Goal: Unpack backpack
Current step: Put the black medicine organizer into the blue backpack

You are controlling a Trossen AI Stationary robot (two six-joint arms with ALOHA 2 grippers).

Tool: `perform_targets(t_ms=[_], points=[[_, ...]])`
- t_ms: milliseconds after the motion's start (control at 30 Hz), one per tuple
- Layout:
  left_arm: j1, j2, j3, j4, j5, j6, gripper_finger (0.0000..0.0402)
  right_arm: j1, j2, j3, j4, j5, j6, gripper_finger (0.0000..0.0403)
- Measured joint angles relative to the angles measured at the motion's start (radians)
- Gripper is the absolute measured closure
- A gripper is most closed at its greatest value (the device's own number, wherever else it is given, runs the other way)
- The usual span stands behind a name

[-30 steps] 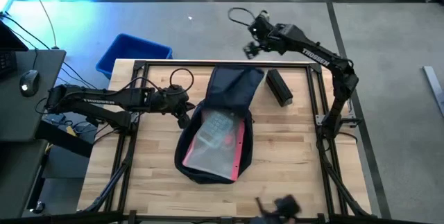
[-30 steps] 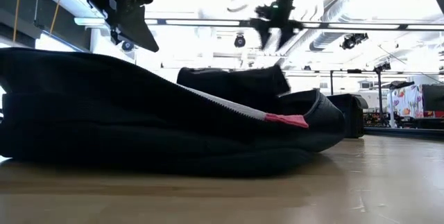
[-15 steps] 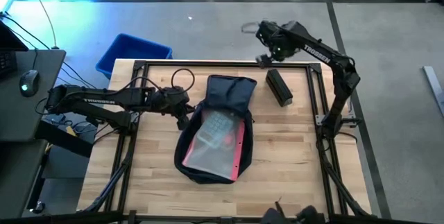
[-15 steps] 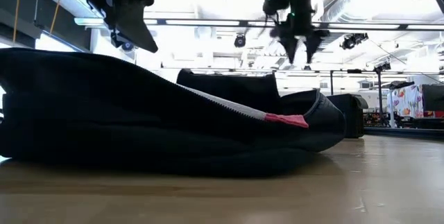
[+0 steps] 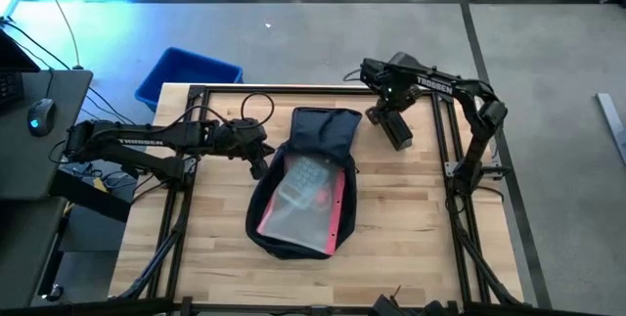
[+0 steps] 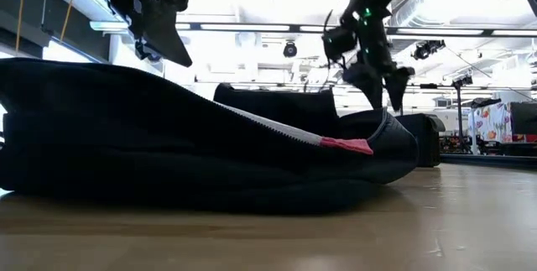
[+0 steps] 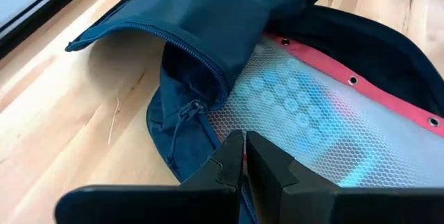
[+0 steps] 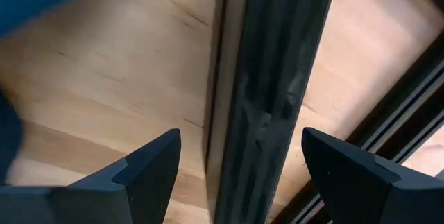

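The dark navy backpack lies flat on its back mid-table, unzipped. Its flap is folded back toward the far edge. Inside lies a clear mesh pouch with red trim. My left gripper is shut and hovers over the backpack's left rim, well above it in the low view. My right gripper is open and points down over a small black box on the table right of the flap. One finger stands on each side of the box, and I see no touch.
A bright blue bin stands off the table's far left corner. Black frame rails run along the table's sides and far edge. A desk with a mouse is at the left. Bare wood lies near and right of the backpack.
My right gripper has come down from beyond the far edge toward the near edge and has tipped from slanting to pointing straight down over the black box, staying open. The backpack's folded-back flap has sunk a little flatter.
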Motion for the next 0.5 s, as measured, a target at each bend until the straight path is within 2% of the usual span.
perform_targets(t_ms=[333, 433, 500], points=[[-0.003, 0.0, 0.0, -0.002, 0.006, -0.043, 0.0402, -0.02, 0.0, -0.183, 0.134, -0.02, -0.017, 0.0123], [-0.003, 0.0, 0.0, -0.003, 0.006, -0.048, 0.0402, -0.012, 0.0, -0.221, 0.179, -0.021, -0.035, 0.0145], [-0.003, 0.0, 0.0, -0.003, 0.006, -0.048, 0.0402, -0.003, 0.0, -0.232, 0.187, -0.02, -0.038, 0.0177]])
